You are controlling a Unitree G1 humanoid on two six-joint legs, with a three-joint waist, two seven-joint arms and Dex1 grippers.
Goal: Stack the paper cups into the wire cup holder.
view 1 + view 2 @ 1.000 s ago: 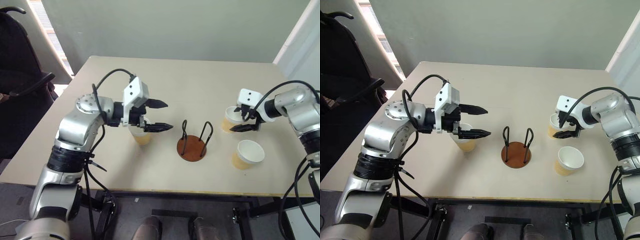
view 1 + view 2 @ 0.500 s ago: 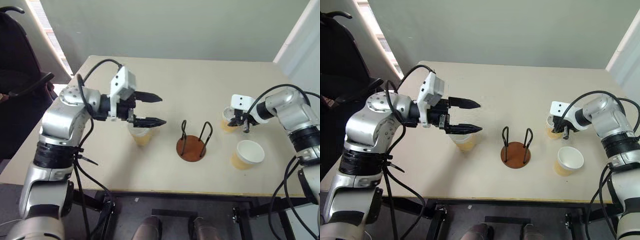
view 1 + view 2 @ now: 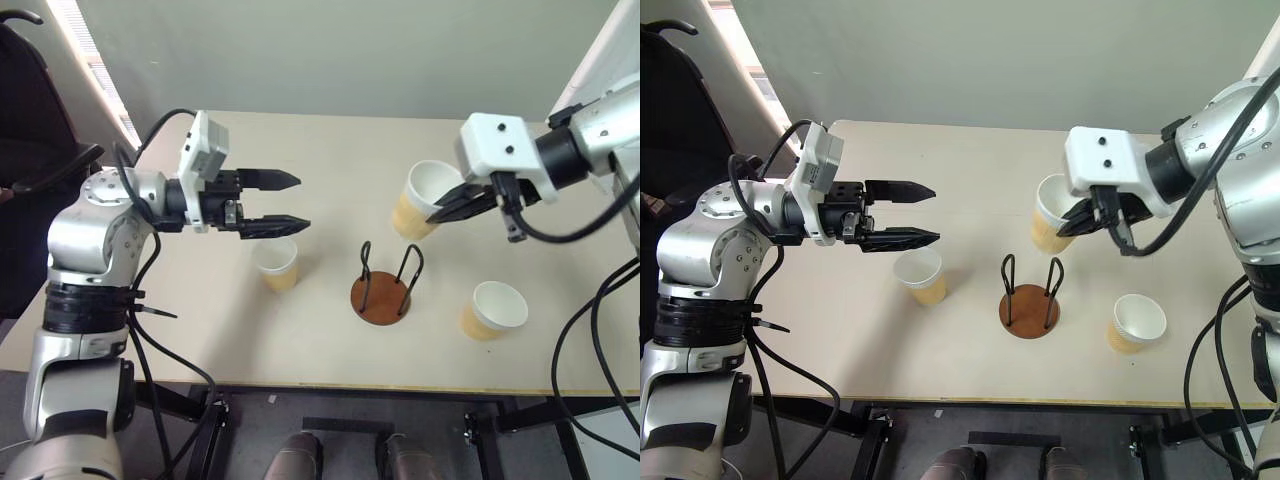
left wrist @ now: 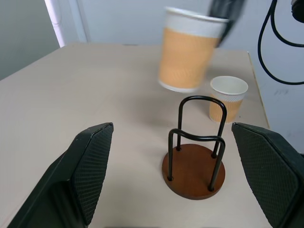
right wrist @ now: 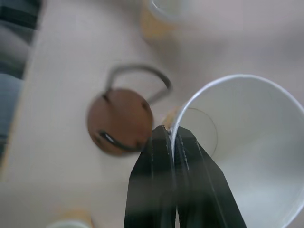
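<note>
We see the right gripper [image 3: 1080, 217] pinched on the rim of one paper cup [image 3: 1049, 212], holding it tilted in the air just beyond the wire cup holder [image 3: 1030, 296], which stands empty mid-table; a second cup [image 3: 921, 275] stands empty left of the holder, under the left gripper [image 3: 922, 213], whose jaws gape wide on nothing; a third cup [image 3: 1136, 322] stands empty at the near right.

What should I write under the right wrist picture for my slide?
Right gripper pinching the rim of a paper cup, lifted above the wire cup holder.
</note>
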